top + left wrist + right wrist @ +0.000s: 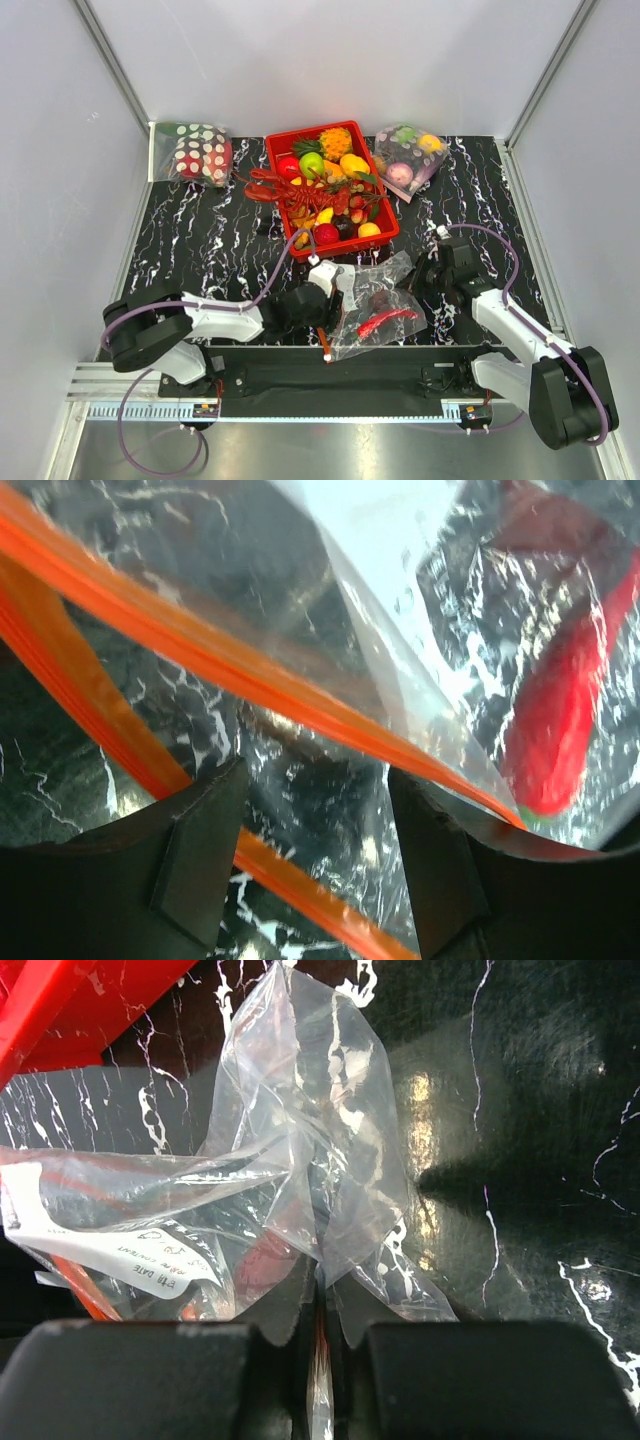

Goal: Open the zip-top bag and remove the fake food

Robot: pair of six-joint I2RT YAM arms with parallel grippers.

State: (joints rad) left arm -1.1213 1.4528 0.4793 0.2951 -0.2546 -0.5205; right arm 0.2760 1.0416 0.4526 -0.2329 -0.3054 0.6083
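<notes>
Red fruit basket [349,247], dotted bag [197,152], pastel-fruit bag [408,158] — marbled tabletop [200,250]

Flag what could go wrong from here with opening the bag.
1. The right hand pinches only a thin fold of the zip-top bag; the film may slip out under pull.
2. The left hand stands open over the zip strip; closing could catch both layers and hold the mouth shut.
</notes>
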